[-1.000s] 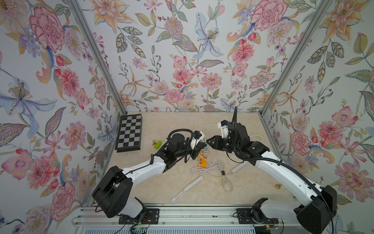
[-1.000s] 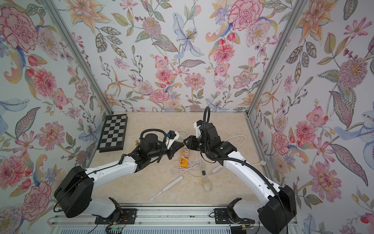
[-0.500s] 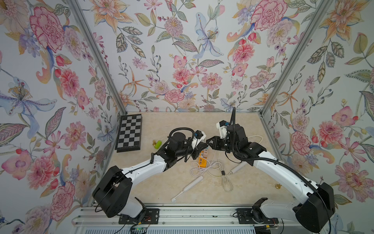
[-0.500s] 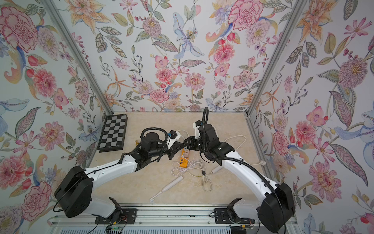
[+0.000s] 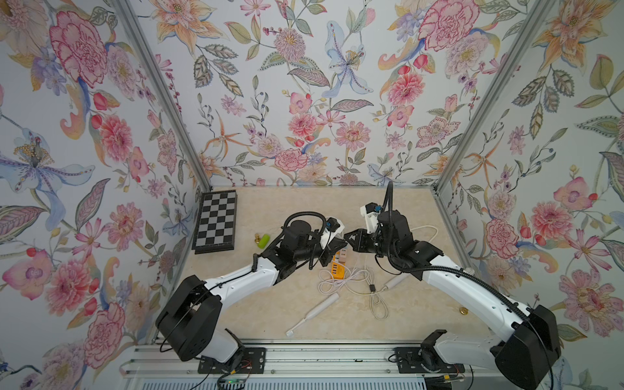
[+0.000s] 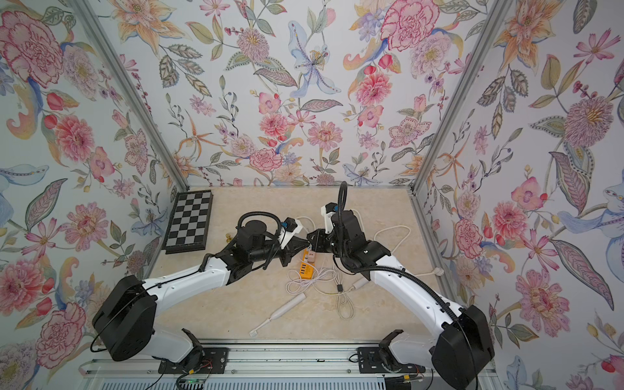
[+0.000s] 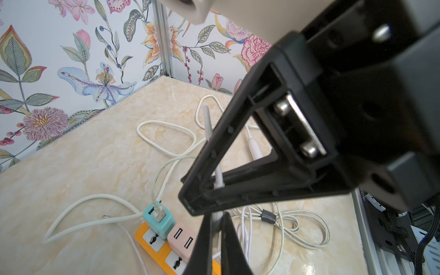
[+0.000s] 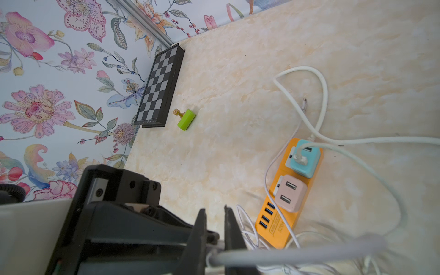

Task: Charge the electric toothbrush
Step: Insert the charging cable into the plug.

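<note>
Midway | my left end effector clamps grey cable | right end effector: can't tell | toothbrush lies unconnected

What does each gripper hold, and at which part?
Both pinch one slim, straight grey-white stick at the same end: left gripper and right gripper side by side. Cable or brush, I cannot tell.

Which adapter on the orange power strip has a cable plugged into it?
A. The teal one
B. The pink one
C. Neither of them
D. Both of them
A: in the right wrist view a white plug sits in the teal adapter, while both ports of the pink adapter beside it on the orange power strip are empty.
</note>
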Available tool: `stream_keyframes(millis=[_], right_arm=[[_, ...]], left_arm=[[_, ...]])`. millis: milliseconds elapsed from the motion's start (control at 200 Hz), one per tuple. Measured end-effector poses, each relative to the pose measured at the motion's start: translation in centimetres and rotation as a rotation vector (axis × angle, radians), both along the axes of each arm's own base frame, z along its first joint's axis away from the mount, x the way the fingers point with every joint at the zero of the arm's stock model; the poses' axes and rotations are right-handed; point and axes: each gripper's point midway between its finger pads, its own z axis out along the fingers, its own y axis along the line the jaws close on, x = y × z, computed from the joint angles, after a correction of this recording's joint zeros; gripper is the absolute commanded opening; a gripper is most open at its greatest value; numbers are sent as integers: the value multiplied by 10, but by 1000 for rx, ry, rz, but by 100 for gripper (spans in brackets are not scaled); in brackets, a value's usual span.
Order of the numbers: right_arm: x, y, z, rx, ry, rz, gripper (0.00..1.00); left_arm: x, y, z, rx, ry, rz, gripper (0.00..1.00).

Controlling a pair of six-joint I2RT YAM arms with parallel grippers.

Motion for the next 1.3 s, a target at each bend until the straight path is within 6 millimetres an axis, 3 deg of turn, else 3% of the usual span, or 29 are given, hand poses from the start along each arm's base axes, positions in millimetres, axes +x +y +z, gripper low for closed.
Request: stream_keyframes(millis=[85, 270, 575, 771, 1076, 1296], right_arm=[[-1, 2, 0, -12, -11, -15, 0], [2, 2, -4, -71, -54, -91, 0], [17, -3, -55, -323, -96, -279, 0], [27, -11, -77, -427, -126, -388, 0], [29, -12, -108, -483, -113, -500, 0], [33, -11, -111, -472, -110, -546, 0]], left_arm=[[0, -1, 3, -8, -5, 2, 38], [-5, 16, 6, -17, -31, 76, 48], [-11, 66, -14, -61, 47, 304, 51], [-18, 91, -25, -97, 88, 406, 54], [-20, 113, -18, -162, 96, 503, 56], [-22, 119, -22, -162, 100, 521, 56]])
